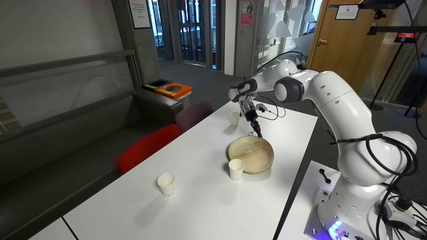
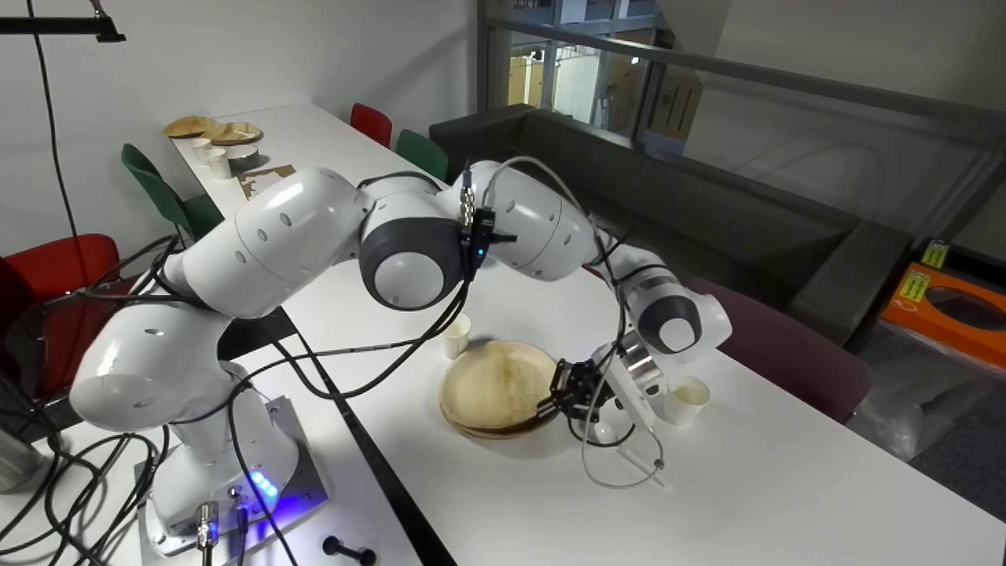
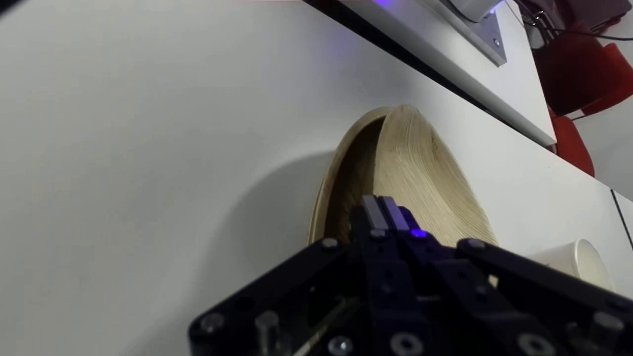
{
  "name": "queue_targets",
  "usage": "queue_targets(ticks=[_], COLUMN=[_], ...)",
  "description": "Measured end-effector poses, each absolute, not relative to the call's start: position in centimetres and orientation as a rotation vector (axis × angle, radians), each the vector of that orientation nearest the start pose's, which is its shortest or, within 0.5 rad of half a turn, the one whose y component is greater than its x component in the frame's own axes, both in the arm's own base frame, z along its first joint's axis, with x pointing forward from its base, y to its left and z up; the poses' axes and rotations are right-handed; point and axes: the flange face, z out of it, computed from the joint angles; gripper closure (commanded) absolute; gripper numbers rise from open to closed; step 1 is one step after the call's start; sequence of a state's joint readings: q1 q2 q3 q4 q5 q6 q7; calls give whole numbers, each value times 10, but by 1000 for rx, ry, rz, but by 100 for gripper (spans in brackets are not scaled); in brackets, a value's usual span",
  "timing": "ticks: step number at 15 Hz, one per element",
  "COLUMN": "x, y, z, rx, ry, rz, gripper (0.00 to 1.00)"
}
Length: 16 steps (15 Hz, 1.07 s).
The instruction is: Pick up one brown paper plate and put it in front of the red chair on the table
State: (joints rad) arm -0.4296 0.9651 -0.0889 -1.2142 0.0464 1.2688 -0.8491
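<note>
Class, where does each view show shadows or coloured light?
In an exterior view, the white cup nearest the red chair casts a soft shadow on the table; in both exterior views, blue light glows at the robot's base; in the wrist view, the plate beneath the tilted brown paper plate looks dark, and a blue spot shows on the gripper.

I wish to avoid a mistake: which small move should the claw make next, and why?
Probably raise the claw a little: it looks shut on the rim of the top plate, a gap shows between this and the plate beneath, and a cup stands close by, so sliding sideways first could bump it.
</note>
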Motion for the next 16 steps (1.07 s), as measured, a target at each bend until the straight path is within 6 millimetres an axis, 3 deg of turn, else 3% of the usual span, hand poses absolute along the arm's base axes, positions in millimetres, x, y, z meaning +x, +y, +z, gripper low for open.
queue_targets(ticks=[3,9,16], x=[565,565,572], y=[-299,-296,-281], z=[190,271,330], rx=[-2402,-2381,-2298], ry=[-461,-529,-506], rz=[896,795,700], gripper=[99,99,99])
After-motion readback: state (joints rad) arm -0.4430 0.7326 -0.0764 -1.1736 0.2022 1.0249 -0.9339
